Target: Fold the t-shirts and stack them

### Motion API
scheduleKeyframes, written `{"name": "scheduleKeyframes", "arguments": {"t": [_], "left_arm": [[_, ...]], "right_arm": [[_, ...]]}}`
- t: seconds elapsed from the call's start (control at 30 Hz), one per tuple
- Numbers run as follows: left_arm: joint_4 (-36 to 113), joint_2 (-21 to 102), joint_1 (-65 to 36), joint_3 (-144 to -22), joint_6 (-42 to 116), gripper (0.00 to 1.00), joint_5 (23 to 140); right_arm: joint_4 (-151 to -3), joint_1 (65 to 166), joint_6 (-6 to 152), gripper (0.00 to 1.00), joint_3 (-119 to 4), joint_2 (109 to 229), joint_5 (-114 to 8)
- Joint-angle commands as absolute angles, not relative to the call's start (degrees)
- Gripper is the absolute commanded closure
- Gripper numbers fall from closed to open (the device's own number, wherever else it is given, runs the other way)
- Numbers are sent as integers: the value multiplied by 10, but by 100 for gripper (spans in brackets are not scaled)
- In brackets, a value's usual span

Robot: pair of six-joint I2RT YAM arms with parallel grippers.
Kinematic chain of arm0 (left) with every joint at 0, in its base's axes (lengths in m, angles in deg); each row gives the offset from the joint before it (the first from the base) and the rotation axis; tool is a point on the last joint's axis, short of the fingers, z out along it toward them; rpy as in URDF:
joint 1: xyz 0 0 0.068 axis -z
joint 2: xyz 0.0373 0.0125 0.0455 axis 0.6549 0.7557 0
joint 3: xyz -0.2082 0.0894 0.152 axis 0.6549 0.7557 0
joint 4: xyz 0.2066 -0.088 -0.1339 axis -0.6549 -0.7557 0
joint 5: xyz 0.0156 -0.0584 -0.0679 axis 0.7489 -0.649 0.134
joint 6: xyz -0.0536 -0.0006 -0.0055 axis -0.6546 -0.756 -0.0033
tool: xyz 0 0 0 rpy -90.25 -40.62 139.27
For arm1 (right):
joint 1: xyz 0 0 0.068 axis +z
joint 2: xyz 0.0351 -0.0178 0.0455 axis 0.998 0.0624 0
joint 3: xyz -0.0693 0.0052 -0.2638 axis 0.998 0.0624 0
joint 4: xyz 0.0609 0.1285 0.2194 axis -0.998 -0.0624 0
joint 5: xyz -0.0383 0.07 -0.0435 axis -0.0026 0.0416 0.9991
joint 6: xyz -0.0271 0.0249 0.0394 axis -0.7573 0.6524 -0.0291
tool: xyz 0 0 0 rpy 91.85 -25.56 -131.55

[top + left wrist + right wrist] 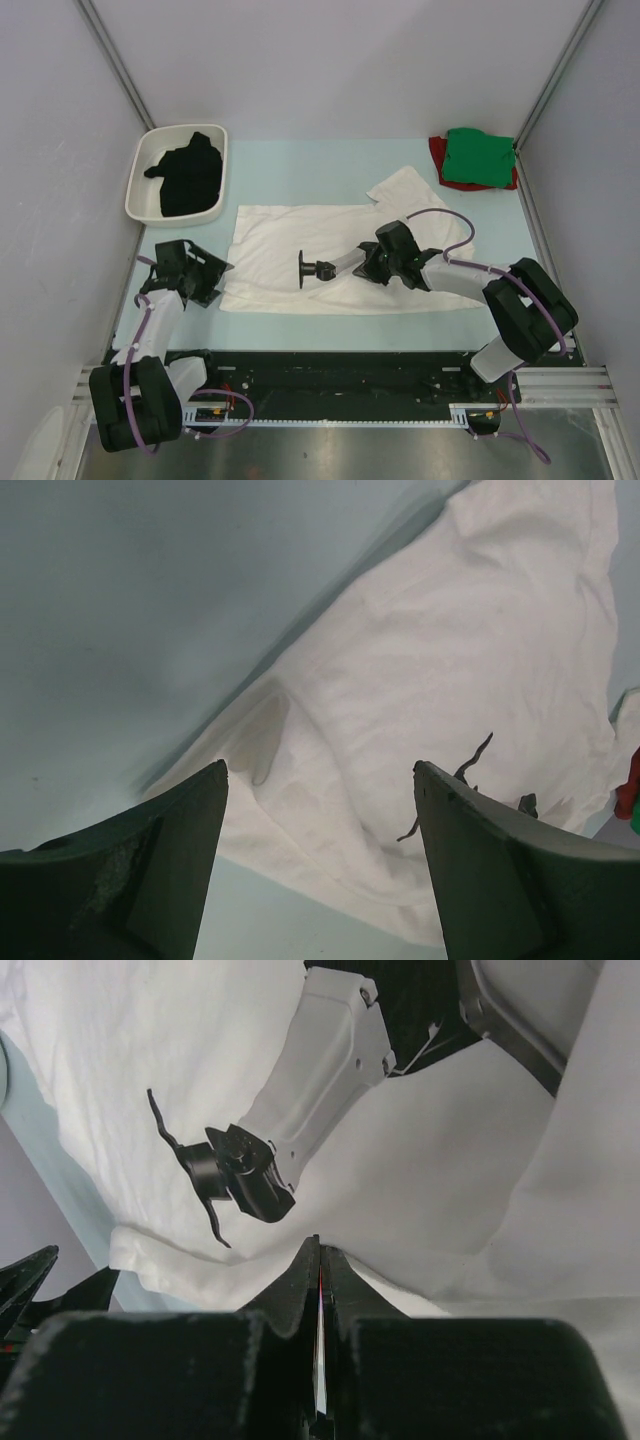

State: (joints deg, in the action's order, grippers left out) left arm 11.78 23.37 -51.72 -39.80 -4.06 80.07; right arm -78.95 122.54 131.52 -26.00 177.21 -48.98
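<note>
A large white t-shirt (280, 240) (450, 660) (450, 1180) lies spread flat mid-table, its right sleeve turned up. My left gripper (205, 270) (320, 770) hangs open just off the shirt's near left corner, with nothing between its fingers. My right gripper (368, 268) (320, 1245) is shut, its tips down against the middle of the white shirt. No cloth shows lifted. A black t-shirt (190, 175) lies crumpled in the white tray (135, 195). A folded green t-shirt (478, 155) rests on a red t-shirt (437, 150) at the back right.
A white arm link with a black end (320, 268) (250, 1175) reaches across the white shirt just ahead of the right fingertips. Grey walls close the pale blue table (300, 170) on the left, back and right. The arm bases (340, 390) stand at the near edge.
</note>
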Motion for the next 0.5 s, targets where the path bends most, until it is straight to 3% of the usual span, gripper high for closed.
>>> {"name": "scheduleKeyframes", "arguments": {"t": [0.0, 0.47], "left_arm": [[130, 236, -524, -394, -26, 20, 789], [131, 240, -531, -399, -21, 21, 787]], "right_arm": [[-747, 1218, 1328, 100, -277, 1782, -465], [-734, 1209, 1318, 100, -286, 1821, -456]]}}
